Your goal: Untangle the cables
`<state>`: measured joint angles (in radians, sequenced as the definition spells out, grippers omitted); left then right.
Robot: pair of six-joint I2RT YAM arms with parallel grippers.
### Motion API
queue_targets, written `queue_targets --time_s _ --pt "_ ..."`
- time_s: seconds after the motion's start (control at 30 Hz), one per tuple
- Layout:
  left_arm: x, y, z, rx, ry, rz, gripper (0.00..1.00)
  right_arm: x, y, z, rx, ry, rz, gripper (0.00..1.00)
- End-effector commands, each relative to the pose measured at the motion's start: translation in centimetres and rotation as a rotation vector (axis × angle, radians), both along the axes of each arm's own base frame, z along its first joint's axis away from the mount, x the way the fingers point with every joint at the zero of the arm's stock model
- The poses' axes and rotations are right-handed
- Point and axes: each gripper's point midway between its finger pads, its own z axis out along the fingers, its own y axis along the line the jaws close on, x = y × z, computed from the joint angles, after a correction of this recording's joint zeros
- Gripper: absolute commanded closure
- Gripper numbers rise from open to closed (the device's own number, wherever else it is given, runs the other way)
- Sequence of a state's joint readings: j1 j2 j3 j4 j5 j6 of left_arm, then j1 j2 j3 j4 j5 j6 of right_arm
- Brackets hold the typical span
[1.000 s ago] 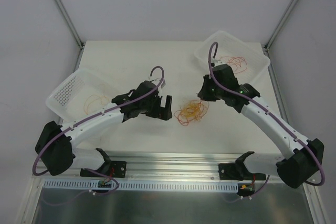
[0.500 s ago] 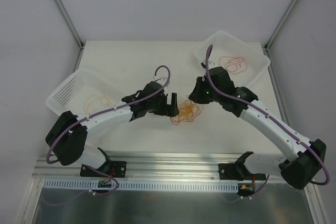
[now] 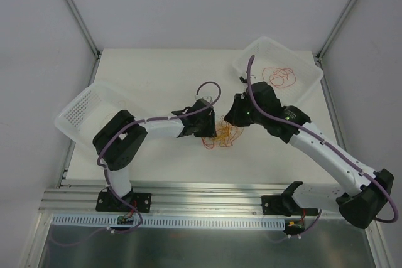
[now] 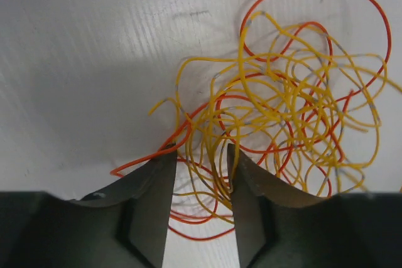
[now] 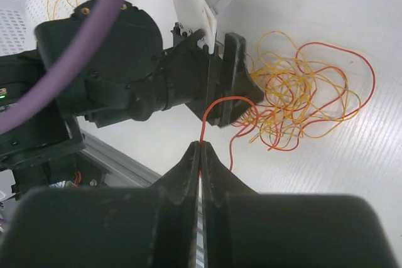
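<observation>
Tangle of cables (image 3: 223, 135) lies on the white table (image 3: 157, 73), centre, between the two grippers. Yellow and red strands are looped together. Left gripper (image 4: 201, 177) is low at the tangle's near-left edge, jaws part open with a clear gap. Several yellow strands run through the gap, nothing clamped; one finger (image 4: 154, 196) touches a red strand. Right gripper (image 5: 200, 150) is well above the table beside the tangle, jaws clenched on one red cable (image 5: 203, 123) that arcs back into the pile. Right basket (image 3: 251, 51) at far right holds loose red cables (image 3: 279, 77). Left basket (image 3: 78, 108) sits at the left edge, behind the left arm.
</observation>
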<state>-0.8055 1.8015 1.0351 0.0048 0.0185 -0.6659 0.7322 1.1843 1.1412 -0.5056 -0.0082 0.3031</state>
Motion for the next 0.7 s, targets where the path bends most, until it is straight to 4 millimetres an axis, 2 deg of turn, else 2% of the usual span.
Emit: queue_targets --time_s 0.0,0.03,0.07,0.1,0.17,0.23,0.27,0.33,0.37,0.43,0.6,0.67 --pt "1.8 0.4 -0.1 0.033 -0.053 0.088 0.63 0.2 -0.7 4.4 0.054 -0.094 -0.039 0.99" --pt "1.7 0.9 -0.2 0.045 -0.057 0.095 0.71 -0.2 -1.4 5.1 0.034 -0.109 -0.041 0.99" --pt "1.9 1.4 -0.3 0.063 -0.066 0.107 0.86 0.1 -2.4 5.6 0.005 -0.136 -0.07 0.99" --pt "1.9 1.7 -0.3 0.071 -0.072 0.111 0.91 -0.2 -3.5 5.6 -0.035 -0.135 -0.083 0.99" --pt "2.0 3.3 -0.6 0.113 -0.076 0.134 1.0 0.1 -5.8 7.5 -0.09 -0.21 -0.131 0.99" --pt "2.1 4.7 -0.9 0.133 -0.064 0.158 1.0 0.1 -8.3 8.2 -0.145 -0.232 -0.178 0.99" --pt "2.5 5.8 -1.1 0.145 -0.052 0.184 1.0 0.0 -9.6 9.5 -0.156 -0.272 -0.198 0.99" --pt "2.4 7.5 -1.5 0.169 -0.039 0.214 1.0 0.2 -12.2 10.3 -0.19 -0.285 -0.26 0.99" --pt "2.7 8.7 -1.7 0.18 -0.034 0.241 1.0 0.1 -13.5 11.6 -0.202 -0.32 -0.28 0.99" --pt "2.6 10.3 -2.0 0.204 -0.02 0.258 1.0 0.0 -16.0 12.3 -0.229 -0.328 -0.347 0.99" --pt "2.1 14.0 -2.8 0.274 0.012 0.314 1.0 -0.6 -20.3 15.4 -0.287 -0.402 -0.452 0.99" --pt "2.1 14.9 -2.9 0.296 0.012 0.327 1.0 -0.9 -21.2 16.4 -0.293 -0.424 -0.481 0.99"
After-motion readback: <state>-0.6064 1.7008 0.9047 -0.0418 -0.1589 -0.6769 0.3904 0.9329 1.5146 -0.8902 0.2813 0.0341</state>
